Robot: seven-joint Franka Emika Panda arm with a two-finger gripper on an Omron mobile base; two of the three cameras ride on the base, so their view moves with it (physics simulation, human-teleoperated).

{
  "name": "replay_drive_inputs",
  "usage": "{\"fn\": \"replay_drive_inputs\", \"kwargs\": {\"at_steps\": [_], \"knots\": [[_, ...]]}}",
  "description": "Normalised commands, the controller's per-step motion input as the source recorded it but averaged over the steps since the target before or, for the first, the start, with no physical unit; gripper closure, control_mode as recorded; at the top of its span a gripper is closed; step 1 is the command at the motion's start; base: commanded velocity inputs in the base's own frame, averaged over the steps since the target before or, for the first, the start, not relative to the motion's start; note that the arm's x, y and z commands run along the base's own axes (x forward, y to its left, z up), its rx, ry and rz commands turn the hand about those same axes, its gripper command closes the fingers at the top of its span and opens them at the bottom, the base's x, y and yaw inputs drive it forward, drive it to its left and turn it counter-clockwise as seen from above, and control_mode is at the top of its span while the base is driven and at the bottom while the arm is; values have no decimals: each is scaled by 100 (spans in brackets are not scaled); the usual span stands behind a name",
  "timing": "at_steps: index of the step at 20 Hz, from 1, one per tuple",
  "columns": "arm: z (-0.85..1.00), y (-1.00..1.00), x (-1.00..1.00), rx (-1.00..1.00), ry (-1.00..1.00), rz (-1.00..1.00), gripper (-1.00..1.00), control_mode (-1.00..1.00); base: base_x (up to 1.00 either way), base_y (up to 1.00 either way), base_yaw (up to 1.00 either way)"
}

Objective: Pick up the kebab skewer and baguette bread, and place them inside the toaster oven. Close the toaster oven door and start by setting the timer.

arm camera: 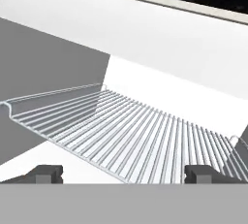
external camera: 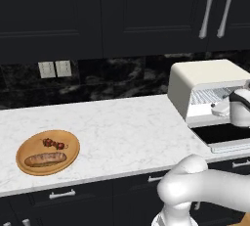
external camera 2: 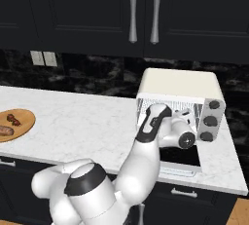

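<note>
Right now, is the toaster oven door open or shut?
Open. The door lies folded down flat in front of the toaster oven, and the hand view looks straight in at the bare wire rack.

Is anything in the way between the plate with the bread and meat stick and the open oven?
Nothing visible is. The baguette bread and kebab skewer lie on the wooden plate at the left. Only bare counter lies between them and the toaster oven, whose door is folded down, showing the wire rack.
</note>
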Motion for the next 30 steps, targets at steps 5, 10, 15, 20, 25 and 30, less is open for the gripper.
{"fn": "replay_drive_inputs", "kwargs": {"at_steps": [5,10,15,20,25,30], "knots": [[-30,0,28,2,-12,0,-100,-100,0,0,0],[-26,-4,16,0,-11,0,-100,-100,0,0,0],[-12,-7,10,0,-10,0,-100,-100,0,0,0],[-26,0,5,-4,-7,0,-100,-100,0,0,0],[-11,0,19,-7,-3,0,-100,-100,0,0,0],[0,0,25,-4,-3,0,100,-100,0,0,0]]}}
